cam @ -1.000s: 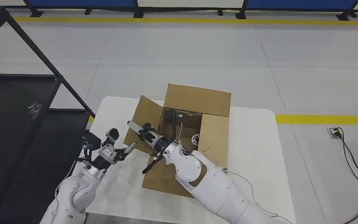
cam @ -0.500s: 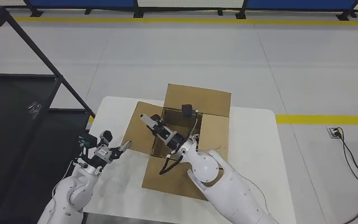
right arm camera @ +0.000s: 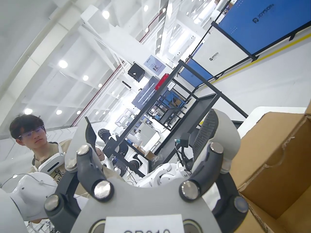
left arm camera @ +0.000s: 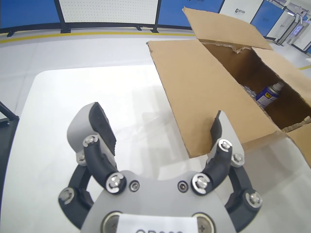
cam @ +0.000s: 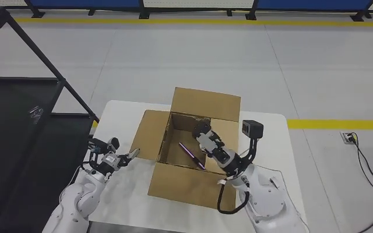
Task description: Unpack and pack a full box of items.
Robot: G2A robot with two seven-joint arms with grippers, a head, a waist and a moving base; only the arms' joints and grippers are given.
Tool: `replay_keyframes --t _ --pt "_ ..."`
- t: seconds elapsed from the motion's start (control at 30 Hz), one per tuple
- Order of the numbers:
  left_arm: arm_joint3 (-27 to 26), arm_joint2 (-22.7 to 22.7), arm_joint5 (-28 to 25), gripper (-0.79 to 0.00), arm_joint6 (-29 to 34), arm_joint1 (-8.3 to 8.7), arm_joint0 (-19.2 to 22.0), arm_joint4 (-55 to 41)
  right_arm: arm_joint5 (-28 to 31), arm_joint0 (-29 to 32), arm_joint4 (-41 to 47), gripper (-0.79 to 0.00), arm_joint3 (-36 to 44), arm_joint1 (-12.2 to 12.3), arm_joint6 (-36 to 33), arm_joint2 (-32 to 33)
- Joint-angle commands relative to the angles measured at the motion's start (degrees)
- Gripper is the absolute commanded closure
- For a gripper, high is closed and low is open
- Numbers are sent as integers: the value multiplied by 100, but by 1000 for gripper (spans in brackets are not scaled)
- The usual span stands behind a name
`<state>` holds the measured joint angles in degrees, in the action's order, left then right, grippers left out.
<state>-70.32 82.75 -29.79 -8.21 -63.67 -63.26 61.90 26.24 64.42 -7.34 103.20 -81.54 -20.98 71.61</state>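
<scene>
My left end effector (left arm camera: 158, 120) hangs wide open & empty over the white desk (left arm camera: 73, 98) beside the open brown cardboard box (left arm camera: 194, 86), right end effector (right arm camera: 149, 122) likewise open w/ nothing held, & the blue metal spray can (left arm camera: 269, 94) lying inside looks rigid but slick, so I'd pinch it mid-body.

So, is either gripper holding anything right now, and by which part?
Nothing is held: the left gripper and the right gripper are both open and empty.

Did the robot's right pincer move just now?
Yes. The right pincer swung across the cardboard box, from its left flap to its right side.
</scene>
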Motion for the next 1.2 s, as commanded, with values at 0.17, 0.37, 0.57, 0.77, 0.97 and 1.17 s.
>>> replay_keyframes --t 0.17,0.37,0.57,0.77,0.97,1.17 --pt "93 -73 58 -785 -5 -4 65 186 7 297 330 -785 39 84 -198 378" --pt "-253 61 264 -785 -182 11 -7 230 -248 308 407 -785 -57 105 -224 492" --pt "-1150 240 653 -785 -128 49 -237 594 -262 336 403 -785 -43 107 -200 498" --pt "-2184 259 783 -785 30 47 -415 579 304 754 820 -785 151 181 -155 955" --pt "-2777 -95 542 -785 556 14 -210 444 901 1287 1571 -785 156 282 -324 1632" --pt "-2452 -808 270 -785 1308 -90 480 3 1169 1693 2070 -785 -12 369 -480 2204"
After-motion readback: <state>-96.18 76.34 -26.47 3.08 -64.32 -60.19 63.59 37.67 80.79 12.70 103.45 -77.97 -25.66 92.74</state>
